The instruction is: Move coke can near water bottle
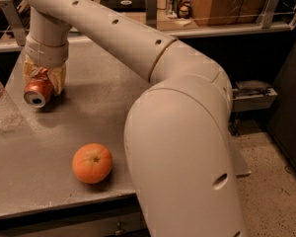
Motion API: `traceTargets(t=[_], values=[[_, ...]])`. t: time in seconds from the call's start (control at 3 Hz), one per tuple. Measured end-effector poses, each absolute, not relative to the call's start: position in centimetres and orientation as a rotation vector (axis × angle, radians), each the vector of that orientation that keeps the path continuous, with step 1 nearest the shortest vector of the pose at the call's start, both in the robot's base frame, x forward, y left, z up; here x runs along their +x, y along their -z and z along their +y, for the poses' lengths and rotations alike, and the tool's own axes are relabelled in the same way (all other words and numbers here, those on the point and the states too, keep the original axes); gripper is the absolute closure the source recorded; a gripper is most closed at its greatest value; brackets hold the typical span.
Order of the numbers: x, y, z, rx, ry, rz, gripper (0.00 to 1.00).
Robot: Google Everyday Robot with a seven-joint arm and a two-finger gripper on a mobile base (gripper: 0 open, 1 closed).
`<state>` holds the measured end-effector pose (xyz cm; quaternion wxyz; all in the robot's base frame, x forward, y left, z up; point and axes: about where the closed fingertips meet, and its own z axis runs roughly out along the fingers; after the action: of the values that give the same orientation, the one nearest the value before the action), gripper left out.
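Note:
The coke can [37, 92] is red with a silver end facing me, tilted on its side just above the grey table [89, 107] at the left. My gripper [43, 79] is letting go of the coke can, its yellowish fingers around the can's upper part. The water bottle [1, 110] is clear plastic with a red-and-blue label, cut off by the left edge of the view, a short way left of the can.
An orange [92, 163] lies on the table near its front edge. My arm [177, 132] fills the middle and right of the view. A rail and shelf with cans [176, 1] runs behind the table. Speckled floor [276, 191] lies to the right.

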<state>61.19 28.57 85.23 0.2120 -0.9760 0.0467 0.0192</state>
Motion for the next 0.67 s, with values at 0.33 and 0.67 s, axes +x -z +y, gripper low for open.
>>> traceTargets(t=[0.33,0.67], values=[[60.8,-84.8,28.78,-2.712,-0.079,0.129,0.36],[60.68,-84.6,28.56,-2.718,-0.091,0.133,0.05]])
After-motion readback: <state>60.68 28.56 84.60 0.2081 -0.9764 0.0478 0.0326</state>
